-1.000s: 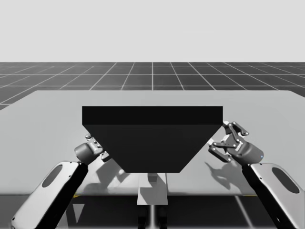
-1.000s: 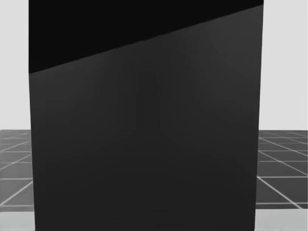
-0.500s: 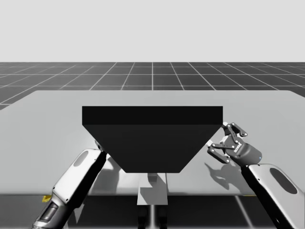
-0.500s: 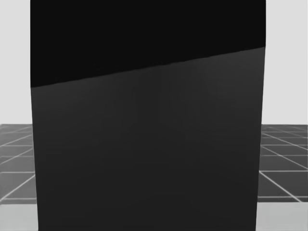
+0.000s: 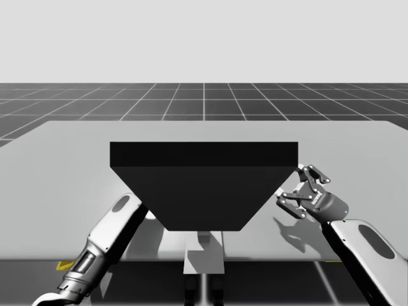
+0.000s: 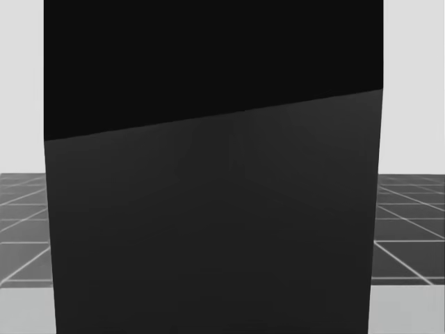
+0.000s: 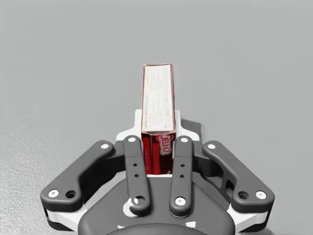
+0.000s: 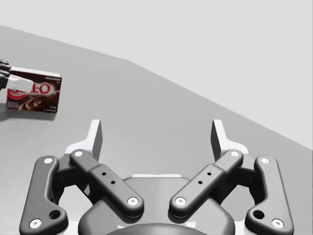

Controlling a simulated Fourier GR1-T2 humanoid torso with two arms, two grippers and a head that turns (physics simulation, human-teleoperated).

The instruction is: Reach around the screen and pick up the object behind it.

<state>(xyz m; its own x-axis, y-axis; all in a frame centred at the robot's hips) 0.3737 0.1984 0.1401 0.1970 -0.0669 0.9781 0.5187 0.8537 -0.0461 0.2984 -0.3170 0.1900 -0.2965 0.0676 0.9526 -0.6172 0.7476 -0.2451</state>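
Observation:
The black screen (image 5: 204, 185) stands mid-table and hides my left hand in the high view; my left arm (image 5: 111, 233) runs in behind its left side. In the left wrist view my left gripper (image 7: 159, 128) is shut on a dark red, narrow box (image 7: 157, 105), held on edge between both pads. From the right wrist view the same red box (image 8: 35, 91) lies far off to the side, low over the grey table, with dark fingers (image 8: 4, 73) at its end. My right gripper (image 5: 299, 191) (image 8: 157, 137) stands open beside the screen's right edge, holding nothing.
The grey table (image 5: 64, 153) stretches wide on both sides of and beyond the screen. In the head view the screen (image 6: 208, 209) blocks nearly all of what lies ahead. A small grey post (image 5: 204, 239) stands at the table's front edge under the screen.
My left arm has reached further in behind the screen, taking its gripper out of the high view. My head has turned slightly. The right gripper has barely shifted.

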